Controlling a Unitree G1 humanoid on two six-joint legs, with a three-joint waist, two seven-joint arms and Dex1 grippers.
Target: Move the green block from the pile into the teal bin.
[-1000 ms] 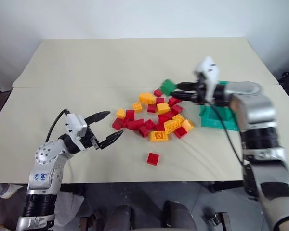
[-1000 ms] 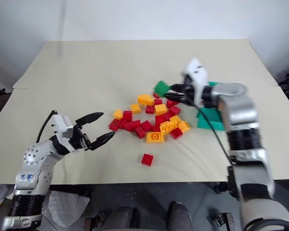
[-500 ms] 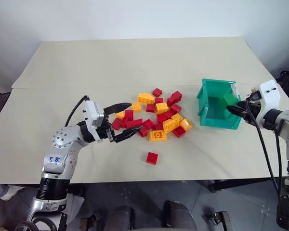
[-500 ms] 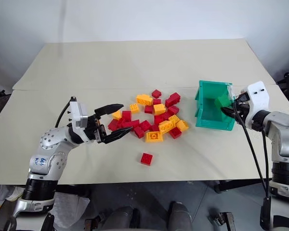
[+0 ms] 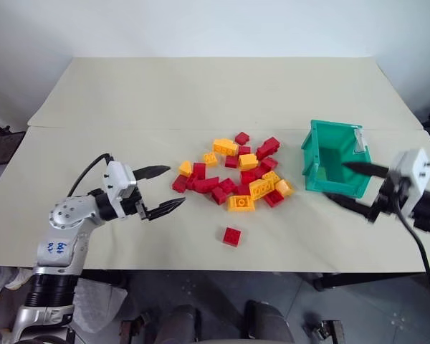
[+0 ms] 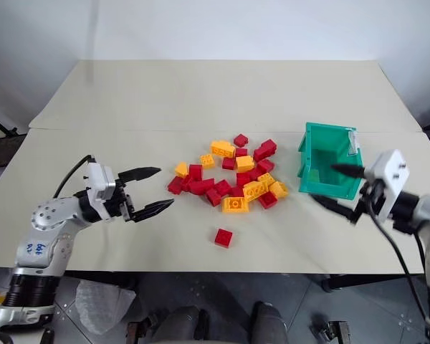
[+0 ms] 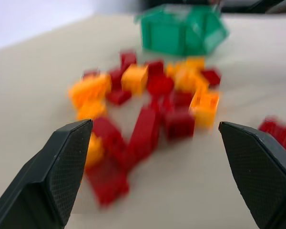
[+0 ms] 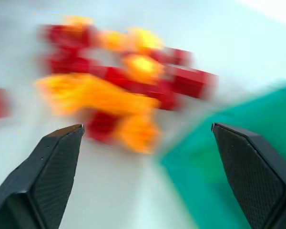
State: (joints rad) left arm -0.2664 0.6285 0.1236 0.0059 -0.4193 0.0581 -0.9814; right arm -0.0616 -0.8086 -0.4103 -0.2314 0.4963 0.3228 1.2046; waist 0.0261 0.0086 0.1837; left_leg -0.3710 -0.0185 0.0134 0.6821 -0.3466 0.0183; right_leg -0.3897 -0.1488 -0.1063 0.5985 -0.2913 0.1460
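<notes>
The teal bin (image 5: 310, 162) stands on the table's right side, with a white label on its far rim. The green block shows as a lighter green patch inside the bin, at its near left corner. The pile (image 5: 242, 160) of red and yellow-orange bricks lies mid-table, left of the bin. My right gripper (image 5: 335, 179) hangs wide open and empty at the bin's near right corner, one finger over the rim and one in front of the wall. My left gripper (image 5: 177, 185) is open and empty at the pile's left edge. The left wrist view shows the pile (image 7: 148, 105) between its fingers and the bin (image 7: 181, 28) beyond.
A lone red brick (image 5: 231, 236) lies apart from the pile, near the table's front edge (image 5: 272, 269). The beige table (image 5: 201, 93) has a seam running across it behind the pile. The right wrist view shows the bin (image 8: 229, 157) and the blurred pile (image 8: 109, 90).
My right gripper carried the green block from above the pile to the bin, opened, and drew back toward the front edge, empty. My left gripper reached toward the pile, then drew back left.
</notes>
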